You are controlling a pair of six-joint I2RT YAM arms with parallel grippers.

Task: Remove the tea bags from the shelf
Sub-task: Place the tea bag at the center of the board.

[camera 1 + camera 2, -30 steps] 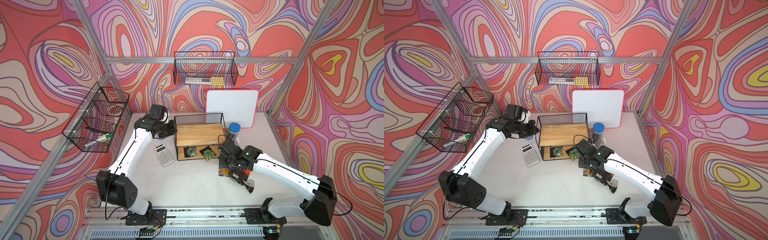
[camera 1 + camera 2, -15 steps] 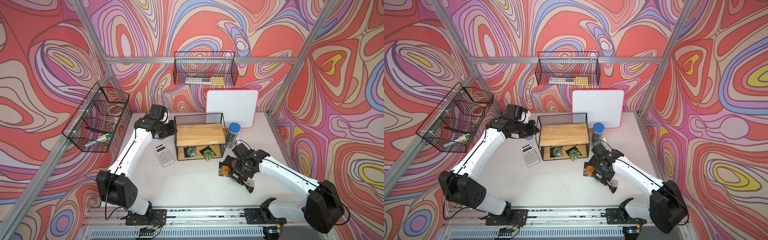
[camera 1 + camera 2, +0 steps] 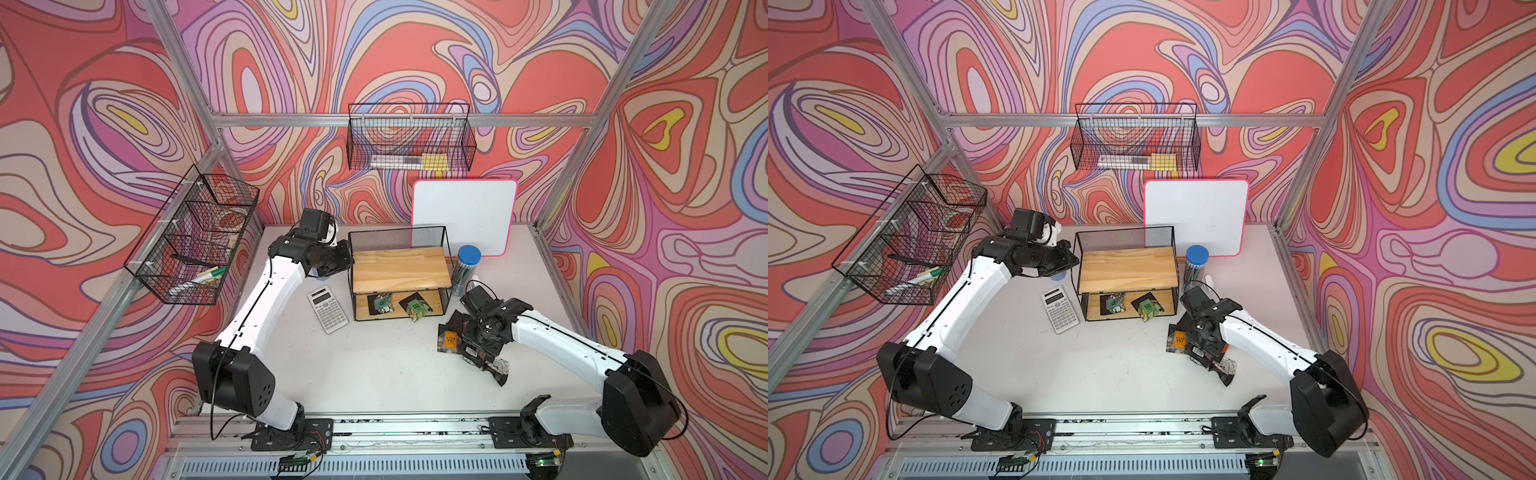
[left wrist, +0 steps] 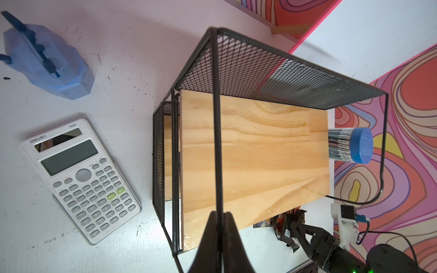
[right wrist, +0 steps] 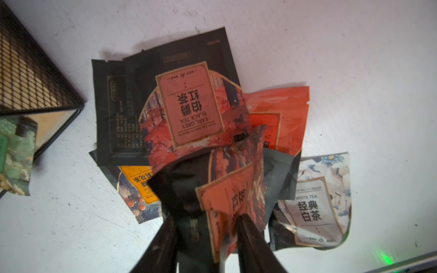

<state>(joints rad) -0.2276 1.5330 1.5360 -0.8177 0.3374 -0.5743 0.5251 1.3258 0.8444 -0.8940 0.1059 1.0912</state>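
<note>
Closest to me, my right claw (image 5: 205, 219) hangs over a heap of tea bags (image 5: 189, 104); the heap lies on the white table (image 3: 374, 374), out of the shelf (image 3: 401, 270) and just beside its right end; the claw is spread apart, and a red tea bag (image 5: 231, 196) sits tilted in the gap, leaning on one finger; I cannot tell if the claw is holding it up; an orange bag (image 5: 139, 182) and a white bag (image 5: 312, 203) lie flat at the sides of the heap; a bit farther, two green tea bags (image 3: 382, 304) lie on the shelf's bottom board, and the right green bag (image 3: 417, 309) pokes out over the front edge; a calculator (image 3: 327, 311) lies just beside the shelf's left side; my left claw (image 4: 218, 217) is at that left end, pressed together on a thin black wire of the shelf's frame; a blue plastic thing (image 4: 47, 61) sits on the table near it; a pencil tube (image 3: 468, 266) with a blue lid stands by the shelf's right back corner; behind that a whiteboard (image 3: 463, 216) leans on the wall; two wire baskets (image 3: 409, 141) hang on the walls.
</note>
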